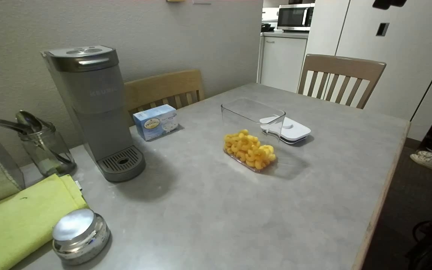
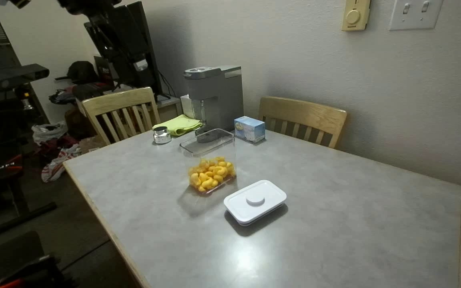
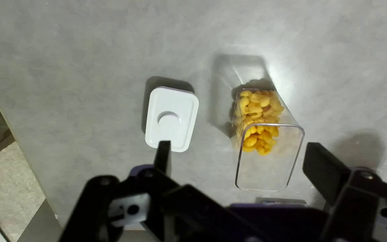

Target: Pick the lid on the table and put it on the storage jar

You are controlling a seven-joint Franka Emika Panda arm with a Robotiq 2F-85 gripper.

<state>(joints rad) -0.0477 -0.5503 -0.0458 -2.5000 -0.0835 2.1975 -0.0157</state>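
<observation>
The lid (image 1: pixel 296 131) is white and flat with a round raised knob. It lies on the table beside the storage jar (image 1: pixel 251 122). The lid also shows in an exterior view (image 2: pixel 238 206) and in the wrist view (image 3: pixel 170 117). The jar is clear, upright and uncovered, with yellow pasta at its bottom; it also shows in an exterior view (image 2: pixel 212 152) and in the wrist view (image 3: pixel 270 124). My gripper (image 3: pixel 239 148) is open and empty, high above the table. In the wrist view its left fingertip overlaps the lid's near edge and the jar appears between the fingers.
A grey coffee machine (image 1: pixel 96 112) and a blue tea box (image 1: pixel 156 122) stand along the wall side. A round metal container (image 1: pixel 81 236), a yellow-green cloth (image 1: pixel 24 217) and a glass of cutlery (image 1: pixel 47 150) are near the machine. Chairs (image 2: pixel 302 120) stand around the table (image 2: pixel 334 224).
</observation>
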